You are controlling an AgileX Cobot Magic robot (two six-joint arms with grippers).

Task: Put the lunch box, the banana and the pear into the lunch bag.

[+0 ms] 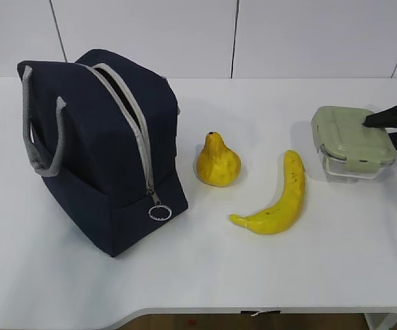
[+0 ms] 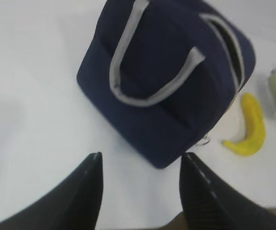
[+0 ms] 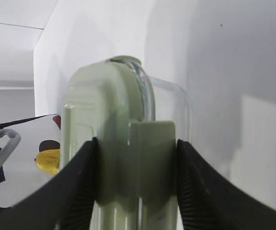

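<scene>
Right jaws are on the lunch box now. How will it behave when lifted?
The lunch box looks rigid, with a clear body and a clipped green lid, so it probably won't flex. The right gripper closes across a lid clip at one end, so the far end may sag. The smooth plastic could slip.

Matt navy cloth lunch bag (image 1: 115, 158), clear glossy plastic lunch box (image 1: 353, 141), smooth white table (image 1: 253, 275)

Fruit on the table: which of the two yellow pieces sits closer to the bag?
The pear: squat, standing just right of the navy lunch bag. The long curved banana lies farther right, toward the lunch box.
</scene>
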